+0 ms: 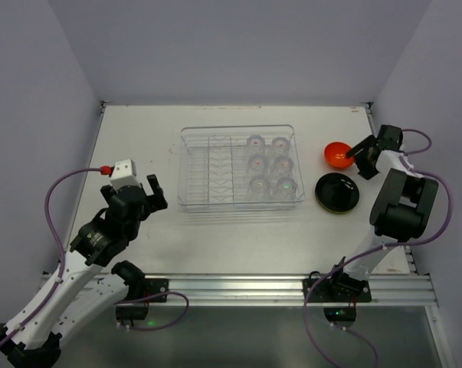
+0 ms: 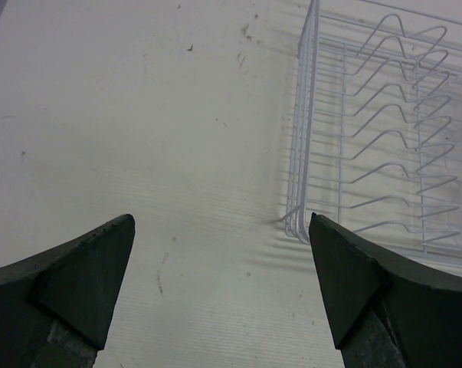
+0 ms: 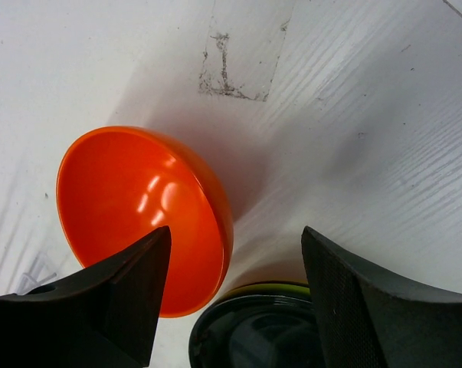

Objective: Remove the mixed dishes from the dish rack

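Left gripper: your left gripper (image 1: pixel 148 193) hangs over the bare table (image 1: pixel 139 130), off the left end of the rack (image 1: pixel 208 170) and near its front corner.
Left fingers: spread wide, with nothing between them. In the wrist view (image 2: pixel 221 222) only white tabletop lies in the gap.
Rack from the left wrist: its corner (image 2: pixel 299 207) stands just beside the finger on that view's right and does not touch it.
Right gripper: your right gripper (image 1: pixel 356 158) is at the right-hand rim of the orange bowl (image 1: pixel 336 155).
Right fingers: parted and straddling the bowl's rim (image 3: pixel 236 230). One finger is over the bowl's inside and the other is outside the wall. A gap shows on both sides, so nothing is gripped.
Orange bowl: it sits on the table to the right of the rack, apart from it, with its glossy inside (image 3: pixel 131 207) showing.
Plate: a black plate (image 1: pixel 337 192) with a lime-green edge (image 3: pixel 253 326) lies flat just in front of the bowl. From above, a slim gap shows between them.
Cups: six clear cups (image 1: pixel 281 163) stand in the rack's right end, in two columns of three.
Rack: it sits at the middle of the table, with its ribbed slots to the left of the cups.
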